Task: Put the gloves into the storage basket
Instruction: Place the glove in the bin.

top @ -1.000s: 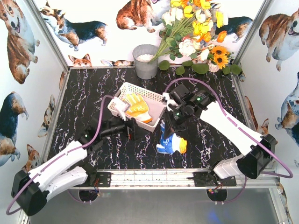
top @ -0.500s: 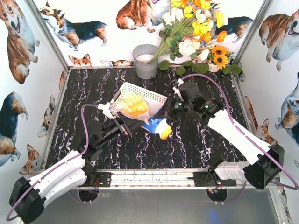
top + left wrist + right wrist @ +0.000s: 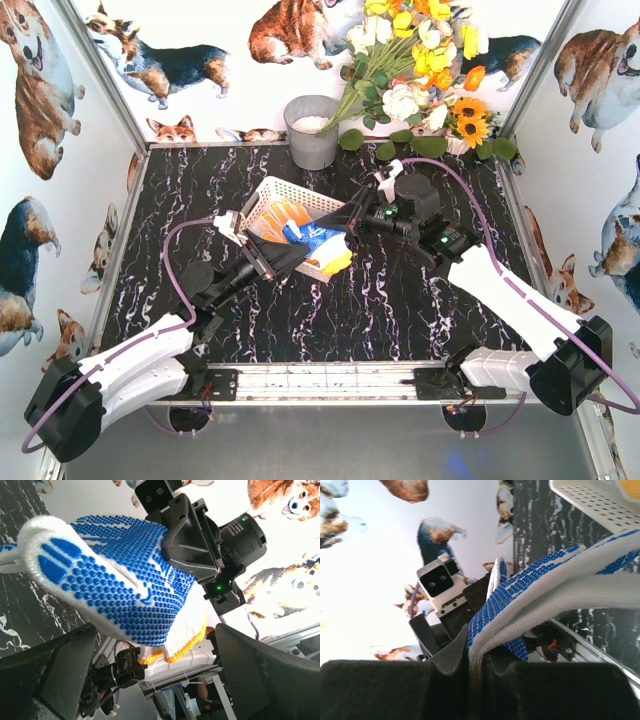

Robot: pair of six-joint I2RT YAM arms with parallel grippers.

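Blue glove [image 3: 312, 238], white knit with blue dots and a yellow-orange cuff, pinched in right gripper [image 3: 352, 222]. Jaws pressed tight on the fabric, plain in right wrist view: knit squeezed flat between the fingers [image 3: 445, 665]. Held up over near right part of basket [image 3: 305, 193], cuff end hanging past the near rim toward the arms. Contact with basket: cannot tell.

Second, yellow glove [image 3: 288, 213] lying inside basket, partly hidden under the blue glove.

Left gripper [image 3: 268, 254] spread wide, gripping nothing, raised over basket's near side and close by the blue glove. In left wrist view, both fingers [image 3: 260, 670] far apart at frame bottom, blue glove filling the space ahead, right gripper's black body clamped on it from behind.

Basket on black marbled table [image 3: 400, 310], left of centre, long side slanted across the view.

Grey bucket [image 3: 312, 130] at back edge, well apart from basket. Flowers [image 3: 420, 60] just beside it, to the right.
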